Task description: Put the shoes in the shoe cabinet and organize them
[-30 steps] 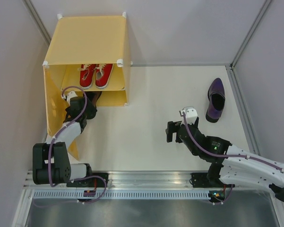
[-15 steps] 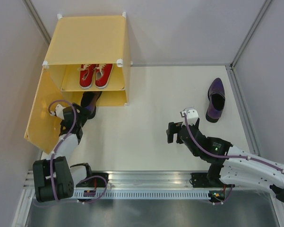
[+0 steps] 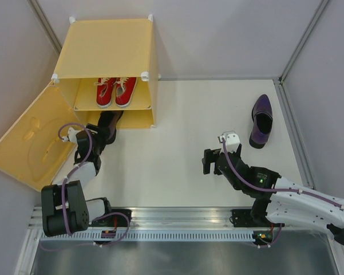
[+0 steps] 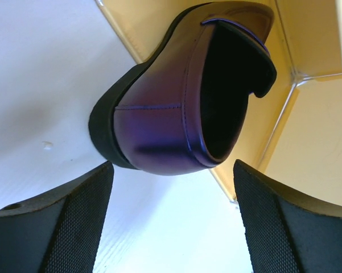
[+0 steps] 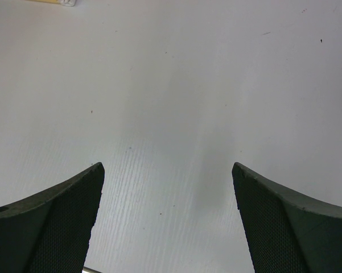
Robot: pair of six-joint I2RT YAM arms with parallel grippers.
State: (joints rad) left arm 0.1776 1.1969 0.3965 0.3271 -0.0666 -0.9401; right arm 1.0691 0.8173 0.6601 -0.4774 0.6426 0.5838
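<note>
The yellow shoe cabinet point(image 3: 106, 48) stands at the back left with its door point(image 3: 26, 143) swung wide to the left. Two red sneakers point(image 3: 115, 91) sit side by side on its inner shelf. One purple shoe point(image 3: 108, 122) lies toe-first in the bottom compartment, heel sticking out onto the table. My left gripper point(image 3: 101, 135) is open just behind that heel, not touching it; the left wrist view shows the heel point(image 4: 171, 108) ahead of the open left gripper point(image 4: 172, 170). The other purple shoe point(image 3: 261, 120) lies at the far right. My right gripper point(image 3: 209, 160) hangs open over bare table point(image 5: 167, 168).
Grey walls close in the table on the left, back and right. The open door takes up the floor left of my left arm. A metal rail point(image 3: 172, 217) runs along the near edge by the arm bases.
The cabinet door has swung from nearly edge-on to wide open on the left. My left gripper has drawn back a little from the purple shoe. The right arm has hardly moved.
</note>
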